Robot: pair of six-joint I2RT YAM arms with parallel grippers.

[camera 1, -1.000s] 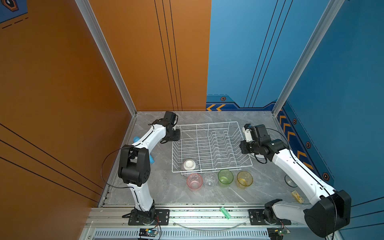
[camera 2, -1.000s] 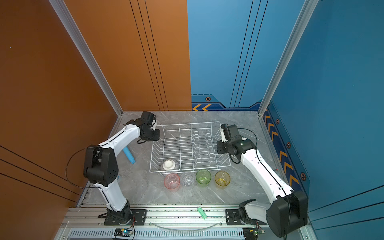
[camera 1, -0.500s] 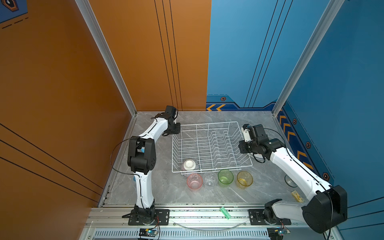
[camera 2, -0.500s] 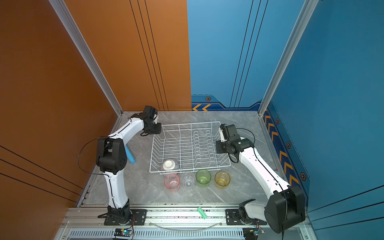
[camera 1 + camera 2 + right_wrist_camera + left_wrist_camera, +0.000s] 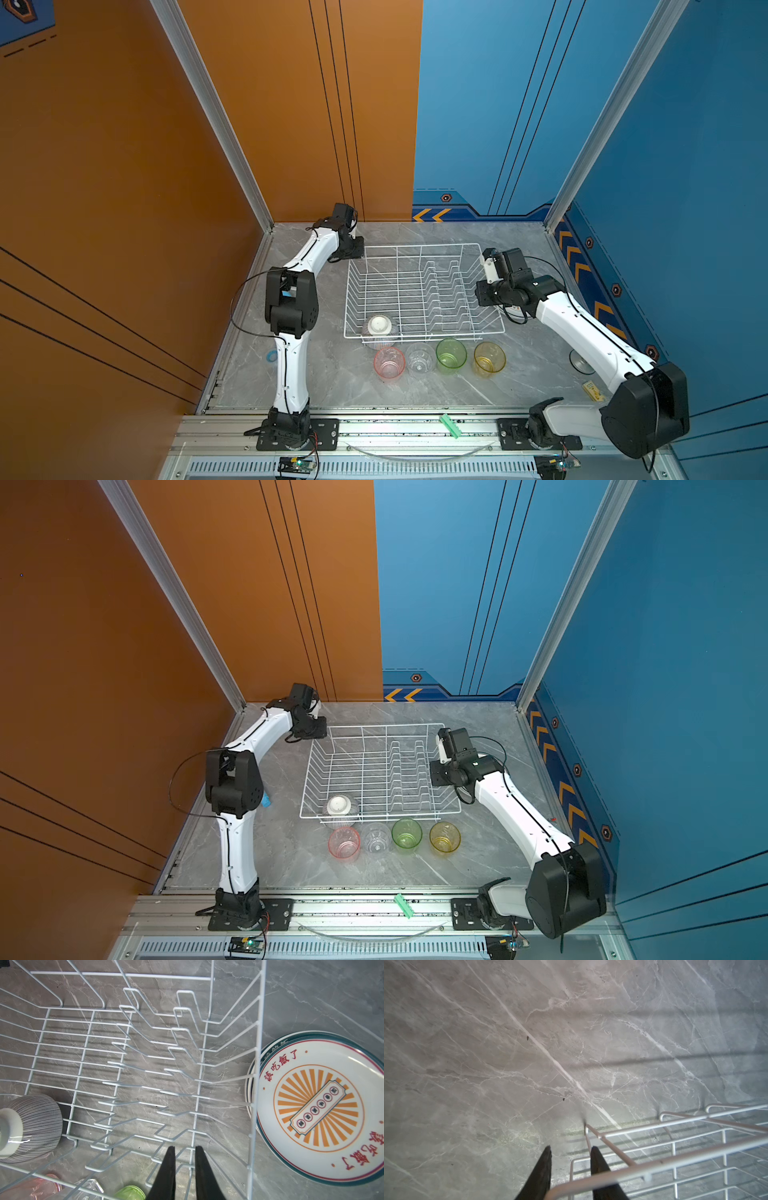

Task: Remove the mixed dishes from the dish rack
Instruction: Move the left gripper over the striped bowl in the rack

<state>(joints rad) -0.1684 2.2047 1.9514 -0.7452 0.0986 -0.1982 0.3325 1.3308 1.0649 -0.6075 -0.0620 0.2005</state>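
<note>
**Both top views:** From my remote desk I see the rack (image 5: 449,333) (image 5: 395,813) on the grey table (image 5: 316,374). The bowl (image 5: 379,328) (image 5: 340,808) sits upside down in the rack's near-left corner. Four cups stand upright in a row just outside the rack's near rim. From left to right they are the pink tumbler (image 5: 389,363) (image 5: 344,842), clear tumbler (image 5: 420,359) (image 5: 376,839), green tumbler (image 5: 451,355) (image 5: 406,834) and yellow tumbler (image 5: 489,359) (image 5: 444,837). My left gripper (image 5: 356,253) (image 5: 319,731) is at the rack's far-left corner. My right gripper (image 5: 482,293) (image 5: 434,775) hangs at the rack's right rim. From up here I cannot tell how either pair of jaws stands.

**Left wrist view:** The left gripper (image 5: 571,1148) is part open, with a plain gap between its dark fingers, and grips nothing. Its tips are at the rack's corner, and the rim wire (image 5: 695,1155) crosses in front of one finger. Beyond the tips lies marbled table (image 5: 508,1043).

**Right wrist view:** The right gripper (image 5: 185,1154) is nearly closed, with only a slim gap between the fingers and nothing clamped in it. Its tips hover over the rack's floor wires beside the plate slots. The striped bowl (image 5: 35,1122) rests base-up inside the rack. The plates (image 5: 311,1105) are stacked on the table just outside the rack's right rim (image 5: 259,1043). The top plate shows an orange sunburst and red characters. The pink, clear and green tumblers show past the rack's near rim.
</note>
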